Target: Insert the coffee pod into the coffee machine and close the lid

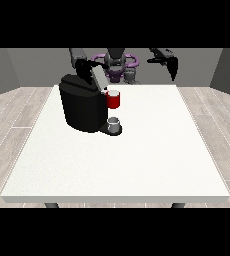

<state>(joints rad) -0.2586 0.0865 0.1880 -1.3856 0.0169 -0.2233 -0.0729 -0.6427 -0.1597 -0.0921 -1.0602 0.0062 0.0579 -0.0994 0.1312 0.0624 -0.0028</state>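
White table [137, 170] bears the coffee machine [82, 107]; its lid [98, 76] looks stiff, hinged. Only the fingers of the hand at the view's right [173, 67] can be told.

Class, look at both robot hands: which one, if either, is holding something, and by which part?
The hand at the view's right hangs in the air, holding nothing. Whether the hand at the view's left, above the coffee machine, holds anything cannot be told.

A black coffee machine [82, 107] stands on the left part of a white table [137, 160], blocking that side. A red thing at the machine [114, 100] juts from its right face, above a grey thing [114, 124] on its base. Right of and in front of the machine, the tabletop lies open.
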